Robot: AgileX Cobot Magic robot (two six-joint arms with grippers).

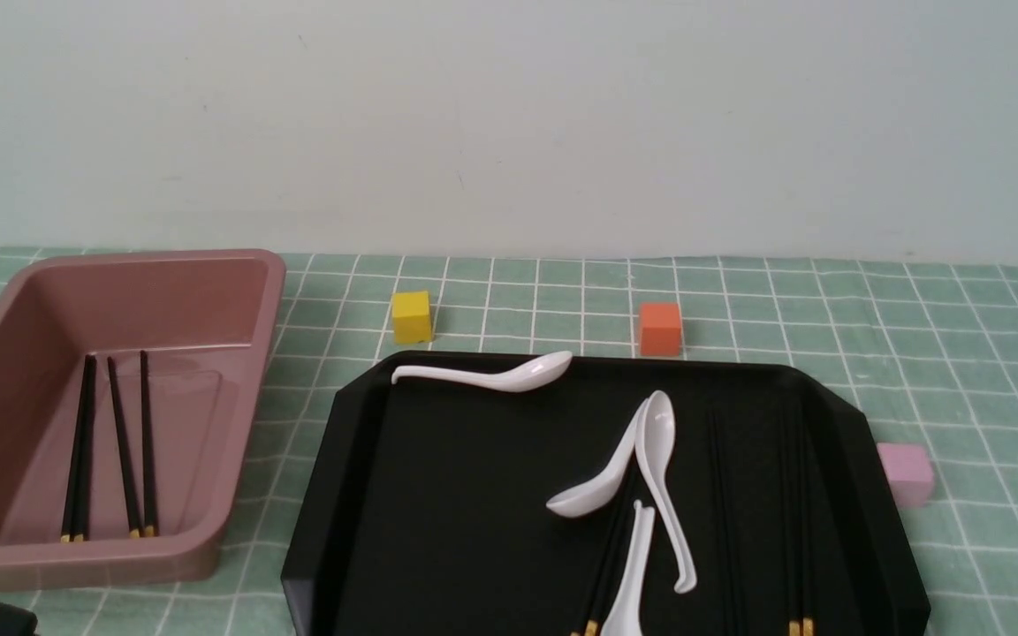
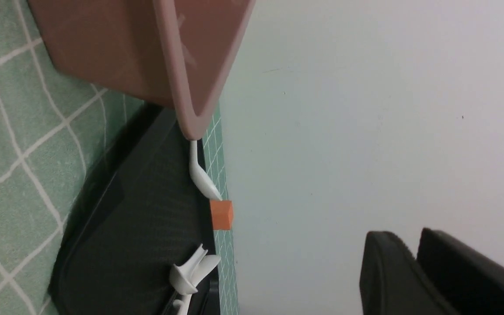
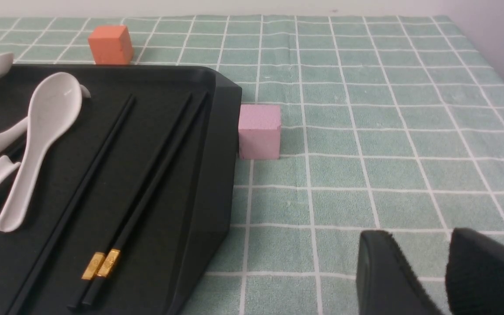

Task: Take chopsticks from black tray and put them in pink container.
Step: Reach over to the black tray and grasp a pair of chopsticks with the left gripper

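- Spoons, white and glossy, share the black tray with the chopsticks. One spoon lies crosswise at the far rim, its bowl toward the right.
- Three more spoons cluster near the middle: one slanted, one long with its bowl away from the robot, and one nearer the robot. They lie over and beside the middle chopsticks, partly covering them and standing in the way from above.
- Beyond the tray sit a yellow cube and an orange cube; a small pale pink cube is just beside its right side.
- The pink container stands left of the tray, its thick wall rising between its inside and the tray.
- The middle chopsticks point away from the robot, far ends leaning right, gold ends near the robot.
- A right-hand pair lies side by side, long axis running nearly straight away, gold ends nearest. Another dark stick runs much the same way between this pair and the spoons.
- Four chopsticks lie in the container, lengthwise away from the robot, gold ends near.
- The left gripper has its fingertips narrowly parted; the right gripper stands wider.
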